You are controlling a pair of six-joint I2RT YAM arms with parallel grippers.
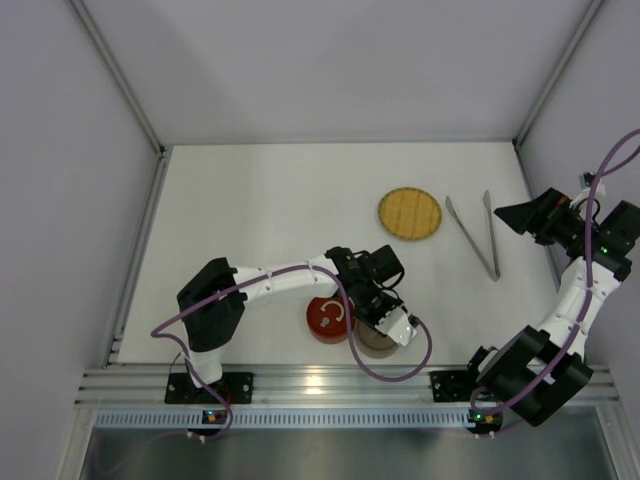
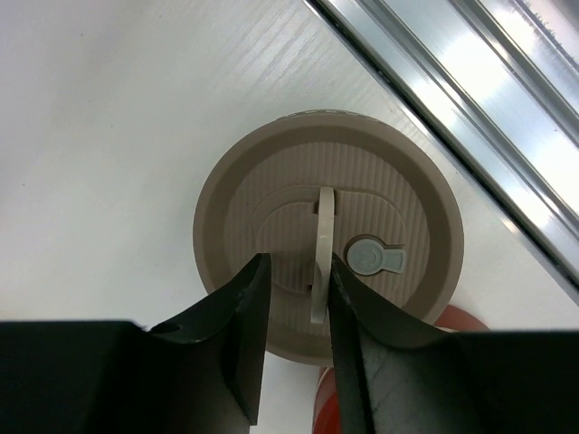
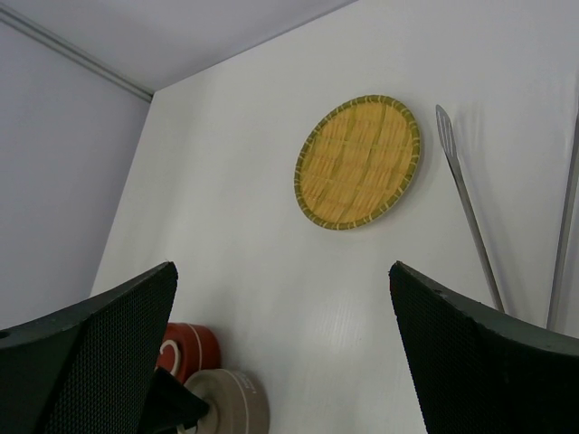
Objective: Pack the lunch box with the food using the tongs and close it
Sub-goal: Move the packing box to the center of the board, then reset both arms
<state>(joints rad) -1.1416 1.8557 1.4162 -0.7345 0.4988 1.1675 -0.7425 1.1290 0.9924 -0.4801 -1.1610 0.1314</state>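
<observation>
The left gripper (image 2: 298,264) straddles the beige lid's (image 2: 244,190) upright tab (image 2: 323,244), fingers slightly parted, with a red pot (image 1: 326,318) just beside. The right gripper (image 3: 280,271) gapes empty near the tongs (image 1: 474,234) and woven plate (image 1: 410,214).

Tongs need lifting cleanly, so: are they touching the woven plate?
Apart. The top view shows a strip of white table between the tongs and the woven plate.
</observation>
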